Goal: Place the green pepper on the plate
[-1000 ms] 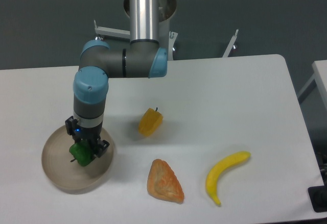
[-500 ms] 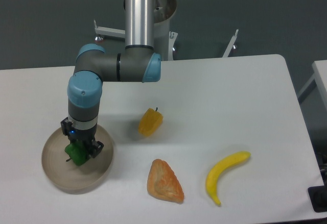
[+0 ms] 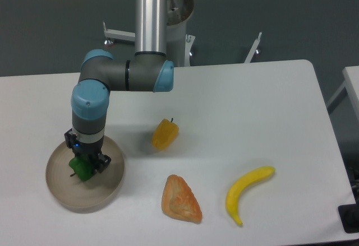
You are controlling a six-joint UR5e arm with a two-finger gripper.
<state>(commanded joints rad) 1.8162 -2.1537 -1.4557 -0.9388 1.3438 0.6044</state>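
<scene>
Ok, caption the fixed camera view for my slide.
Pincer holding the green pepper over the plate, with a yellow pepper, bread and banana nearby.

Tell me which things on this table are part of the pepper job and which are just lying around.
Part of the job:
- green pepper, held in the tool over the plate
- plate

Just lying about:
- yellow-orange pepper
- bread slice
- banana
</scene>
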